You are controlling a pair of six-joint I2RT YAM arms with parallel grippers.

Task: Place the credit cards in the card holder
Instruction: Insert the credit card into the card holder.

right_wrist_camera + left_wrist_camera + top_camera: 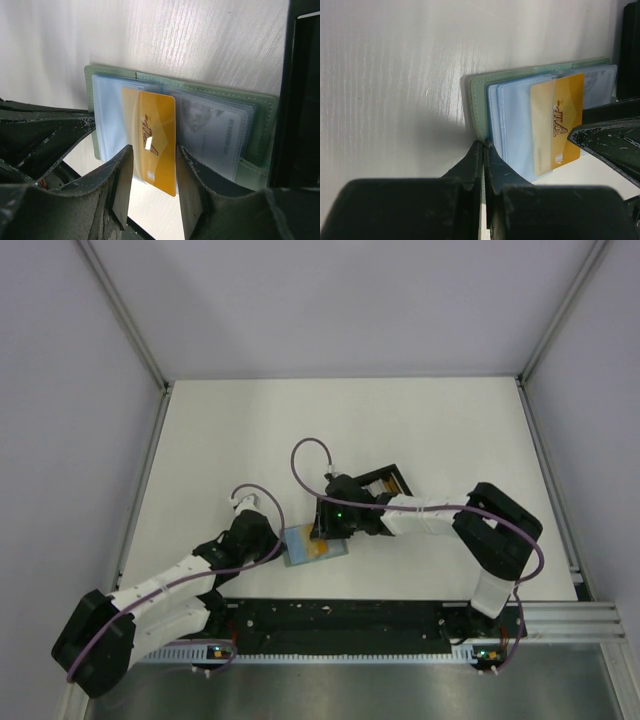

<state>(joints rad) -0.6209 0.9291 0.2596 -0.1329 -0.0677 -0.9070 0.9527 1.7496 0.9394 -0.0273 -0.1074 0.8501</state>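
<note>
- Left gripper [482, 159]: at the card holder's near-left edge. The jaws are pressed together with the holder's green rim pinched between them and no gap showing.
- Card holder [476, 107]: sage-green folding wallet. It lies open and flat on the table, just ahead of the arm bases and between the two grippers. Pale blue slotted sleeves face up.
- Yellow card [157, 135]: gold-orange, marked "VIP". It is partly tucked into a blue sleeve near the middle of the holder. Its outer side sticks out past the sleeve and over the holder's other half.
- Pale card [210, 132]: grey-white with faint print. It lies under a clear sleeve in the half of the holder away from the left gripper. Only its face shows, and the print is too blurred to read.
- Right gripper [152, 150]: directly over the holder, on the side opposite the left gripper. The jaws are parted to a middling gap, with one finger along each long edge of the yellow card. Whether the pads touch the card cannot be told.
- Black box [388, 480]: just beyond the holder on its far-right side, behind the right wrist. Its rim sits close beside the holder's green cover.
- Table [300, 420]: white and faintly grained. It carries the holder and the box.
</note>
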